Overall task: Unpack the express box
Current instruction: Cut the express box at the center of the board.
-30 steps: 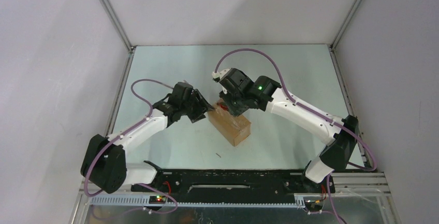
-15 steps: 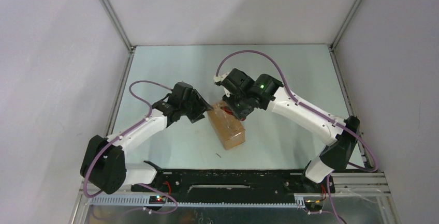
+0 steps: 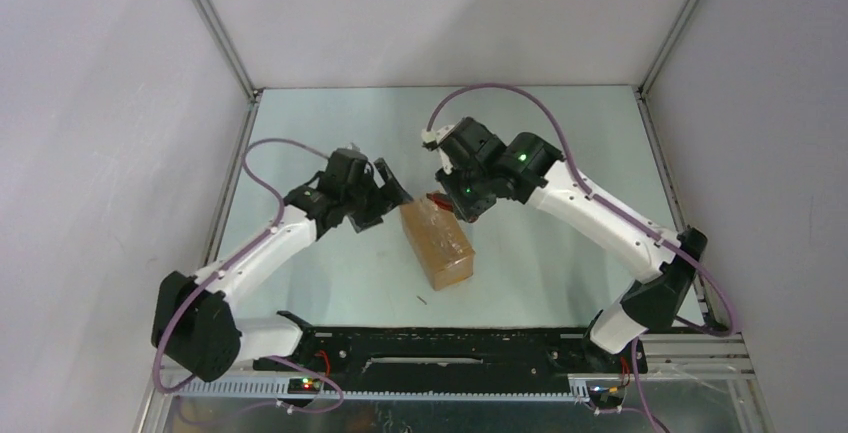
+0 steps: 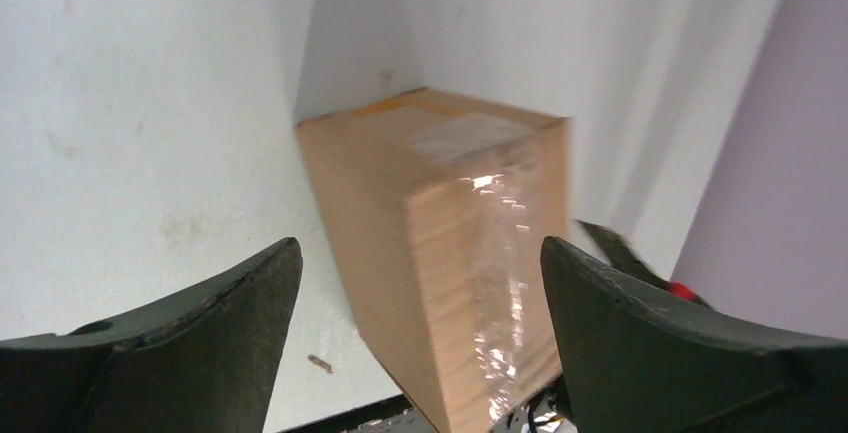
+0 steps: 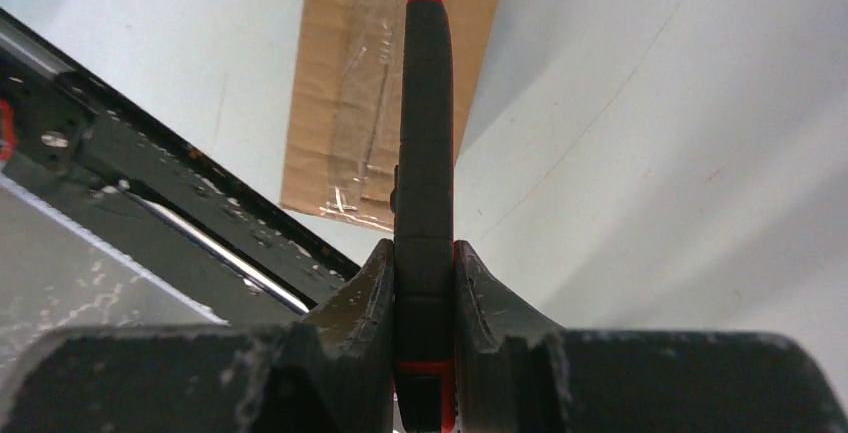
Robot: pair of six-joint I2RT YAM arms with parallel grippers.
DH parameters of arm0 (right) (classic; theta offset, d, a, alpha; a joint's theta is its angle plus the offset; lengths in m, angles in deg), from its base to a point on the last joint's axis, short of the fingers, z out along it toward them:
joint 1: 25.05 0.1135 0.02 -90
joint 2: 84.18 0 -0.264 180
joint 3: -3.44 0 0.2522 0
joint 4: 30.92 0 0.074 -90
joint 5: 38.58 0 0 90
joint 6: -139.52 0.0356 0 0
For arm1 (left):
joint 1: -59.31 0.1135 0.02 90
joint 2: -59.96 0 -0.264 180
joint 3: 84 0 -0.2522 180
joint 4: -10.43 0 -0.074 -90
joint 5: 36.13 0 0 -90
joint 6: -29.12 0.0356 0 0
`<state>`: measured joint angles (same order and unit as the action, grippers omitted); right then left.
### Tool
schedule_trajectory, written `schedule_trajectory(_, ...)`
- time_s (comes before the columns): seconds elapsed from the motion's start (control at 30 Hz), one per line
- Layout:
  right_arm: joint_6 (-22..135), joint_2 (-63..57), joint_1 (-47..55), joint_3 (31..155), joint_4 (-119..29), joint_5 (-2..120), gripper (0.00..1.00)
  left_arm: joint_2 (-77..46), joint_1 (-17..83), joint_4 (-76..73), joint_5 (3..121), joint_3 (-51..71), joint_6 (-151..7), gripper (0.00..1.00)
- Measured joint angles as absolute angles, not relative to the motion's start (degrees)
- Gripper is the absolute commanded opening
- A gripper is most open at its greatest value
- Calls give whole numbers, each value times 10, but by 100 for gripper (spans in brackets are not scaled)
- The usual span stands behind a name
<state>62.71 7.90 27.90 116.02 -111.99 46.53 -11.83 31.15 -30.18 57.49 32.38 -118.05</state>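
The express box (image 3: 437,242) is a small brown carton with clear tape, lying closed on the table's middle. In the left wrist view the box (image 4: 440,243) stands ahead of my open left gripper (image 4: 420,283), its fingers apart from it. In the top view the left gripper (image 3: 385,193) sits just left of the box's far end. My right gripper (image 3: 450,201) is shut on a red-and-black utility knife (image 5: 424,133). The knife's blade tip points over the taped top of the box (image 5: 350,103) in the right wrist view. Whether the blade touches the tape is unclear.
The pale table (image 3: 330,123) is walled by white panels on the left, back and right. A black rail (image 3: 430,348) runs along the near edge by the arm bases. A small dark scrap (image 3: 423,300) lies in front of the box.
The box has turned, its near end swinging left. My left gripper has drawn back up, off the box, and stands open. My right gripper has lifted slightly with the knife.
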Motion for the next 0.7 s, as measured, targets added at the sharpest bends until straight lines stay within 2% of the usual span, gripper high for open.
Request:
schedule_trajectory(0.23,623,36,233,1177,-1116,555,0,-36,345,-307,639,203,-971,98)
schedule_trajectory(0.37,618,-16,235,1155,-1123,618,0,23,346,-293,766,167,-844,99)
schedule_trajectory(0.5,614,-61,251,1143,-1133,668,0,24,327,-275,912,150,-766,94)
schedule_trajectory(0.63,613,-99,264,1128,-1138,705,0,2,294,-259,1010,160,-731,92)
schedule_trajectory(0.7,612,-115,266,1122,-1142,717,0,-4,282,-249,1047,176,-723,88)
